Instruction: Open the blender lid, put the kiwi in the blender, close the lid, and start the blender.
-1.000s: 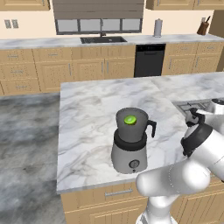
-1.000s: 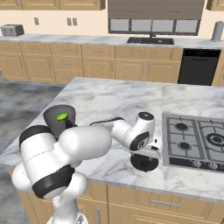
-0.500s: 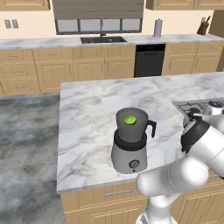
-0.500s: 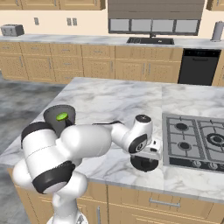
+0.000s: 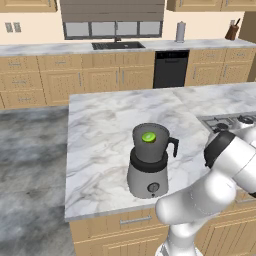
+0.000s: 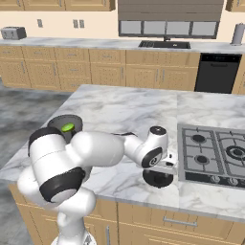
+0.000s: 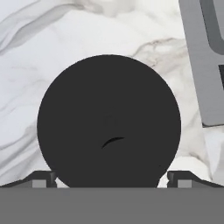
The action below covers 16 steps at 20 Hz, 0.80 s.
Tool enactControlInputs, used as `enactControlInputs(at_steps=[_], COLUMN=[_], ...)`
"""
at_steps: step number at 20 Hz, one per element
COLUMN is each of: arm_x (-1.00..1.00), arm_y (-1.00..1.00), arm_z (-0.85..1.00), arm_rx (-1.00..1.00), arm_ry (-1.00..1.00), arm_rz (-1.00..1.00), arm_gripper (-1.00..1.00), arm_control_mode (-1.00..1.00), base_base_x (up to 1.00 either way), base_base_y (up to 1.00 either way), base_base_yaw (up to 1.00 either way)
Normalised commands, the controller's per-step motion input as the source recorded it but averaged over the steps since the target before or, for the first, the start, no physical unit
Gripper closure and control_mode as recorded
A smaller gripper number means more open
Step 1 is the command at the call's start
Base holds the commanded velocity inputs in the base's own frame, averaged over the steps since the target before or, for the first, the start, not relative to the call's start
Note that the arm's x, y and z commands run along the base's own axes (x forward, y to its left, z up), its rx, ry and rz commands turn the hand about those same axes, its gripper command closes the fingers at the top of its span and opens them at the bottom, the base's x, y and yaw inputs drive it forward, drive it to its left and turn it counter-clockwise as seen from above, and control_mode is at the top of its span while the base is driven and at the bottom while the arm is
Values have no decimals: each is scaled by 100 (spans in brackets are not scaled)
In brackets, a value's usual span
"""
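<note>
fingers (image 7: 108, 177) spread wide over one blender lid (image 7: 109, 121); one kiwi (image 5: 148, 136) in blender (image 5: 148, 162).

The small green kiwi (image 5: 148, 136) lies inside the open dark-jarred blender (image 5: 148, 161) on the marble counter (image 5: 100, 130); the flat round black blender lid (image 6: 157, 178) lies at its 3 o'clock, beside the steel cooktop (image 6: 213, 154).

Marble island (image 5: 105, 125): blender (image 5: 149, 162) near front edge, lid (image 6: 158, 178) flat on marble just beside cooktop (image 6: 215, 158), well apart from blender.
</note>
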Motion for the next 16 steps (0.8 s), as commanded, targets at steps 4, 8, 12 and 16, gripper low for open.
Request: enactControlInputs(at_steps=[4,8,12,16], arm_x=[0,0,0,-7], arm_y=[-15,0,4,1], arm_z=[0,-24,-32,-16], arm_rx=[0,0,0,0], arm_ry=[0,0,0,0], arm_rz=[0,2,5,5], arm_gripper=[-100,-100,-100,100], arm_control_mode=[-100,-100,-100,-100], base_base_x=[0,0,0,0], base_base_y=[0,0,0,0], base_base_yaw=[0,0,0,0])
